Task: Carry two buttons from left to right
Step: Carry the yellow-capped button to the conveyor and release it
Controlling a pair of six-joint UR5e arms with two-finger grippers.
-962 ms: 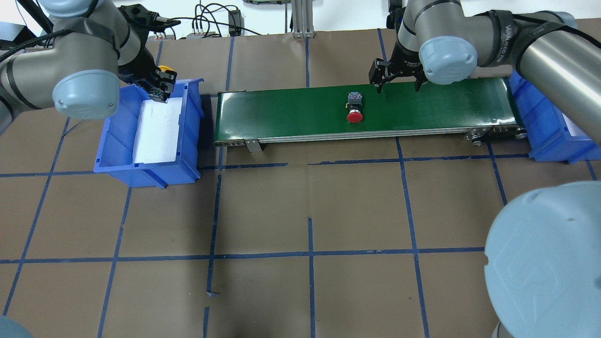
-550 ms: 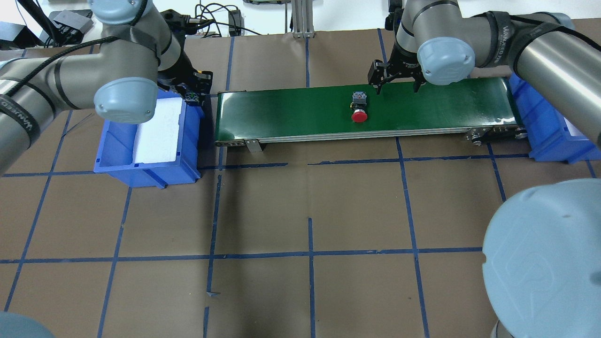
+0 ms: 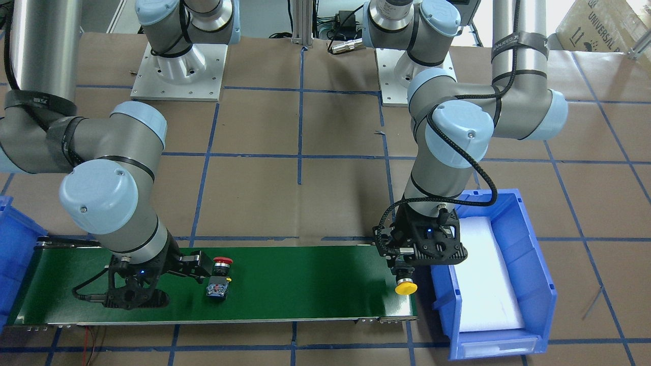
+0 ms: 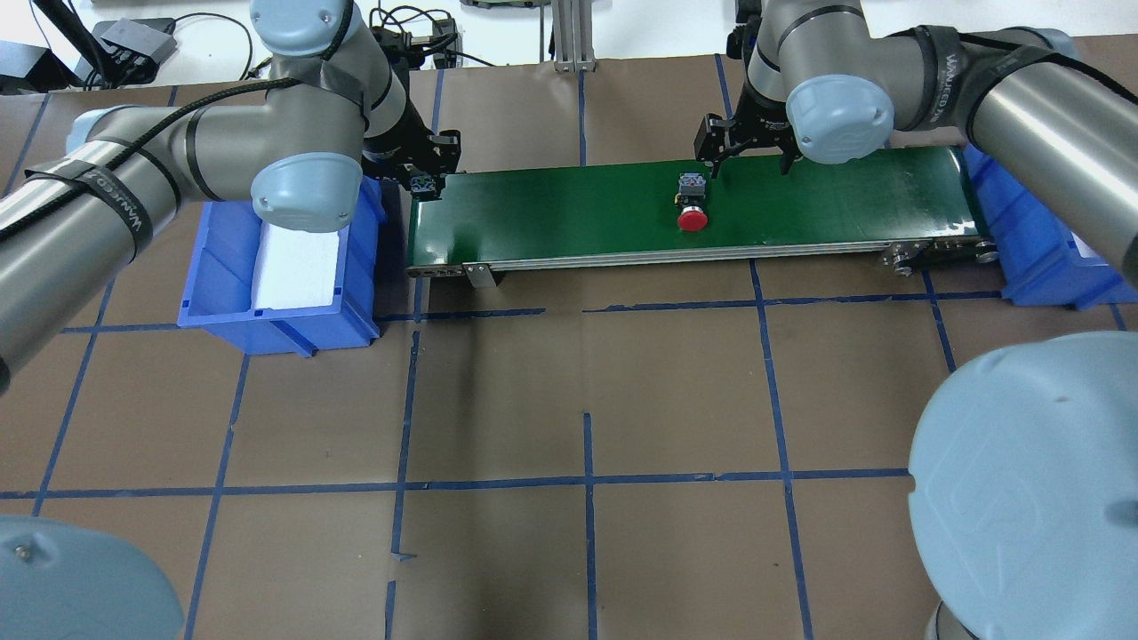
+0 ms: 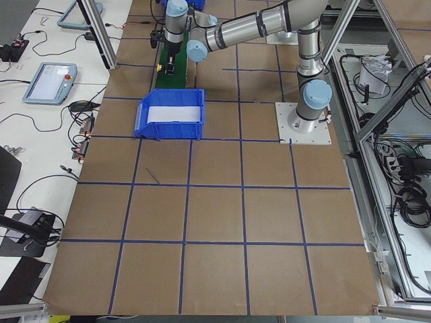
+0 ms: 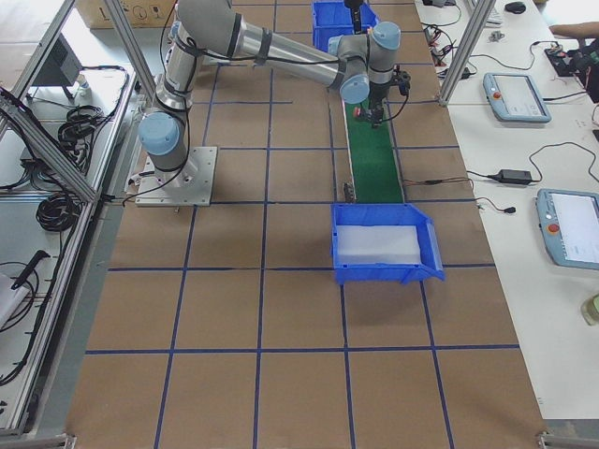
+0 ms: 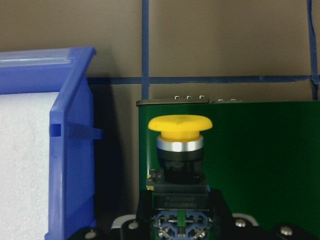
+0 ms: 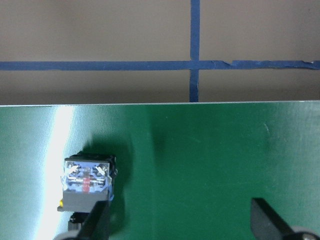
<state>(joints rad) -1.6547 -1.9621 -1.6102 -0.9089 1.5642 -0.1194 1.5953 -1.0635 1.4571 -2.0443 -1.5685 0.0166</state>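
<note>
While the left gripper (image 3: pixel 404 269) pinches the yellow button (image 3: pixel 406 288) by its black body, the cap points away from the robot. It hangs over the left end of the green belt (image 3: pixel 305 284), just beside the blue bin (image 3: pixel 539 264) and its white foam pad (image 3: pixel 483 290). Whether the button touches the belt cannot be told. The red button (image 3: pixel 219 278) lies on its side further right on the belt, cap toward the robot.

From overhead, the right gripper (image 4: pixel 751 158) hangs at the belt's far edge with its fingers spread wide, holding nothing. The red button lies just left of them. A second blue bin (image 4: pixel 1040 258) sits at the belt's right end.

Both side views show the grippers too small to judge their fingers.

On the left wrist camera, the yellow cap stands ahead of the jaws clamped on its block, with the bin wall to the left.

On the right wrist camera, two dark fingertips (image 8: pixel 97 222) stand wide apart with bare belt between. The red button's contact block lies by one tip.
</note>
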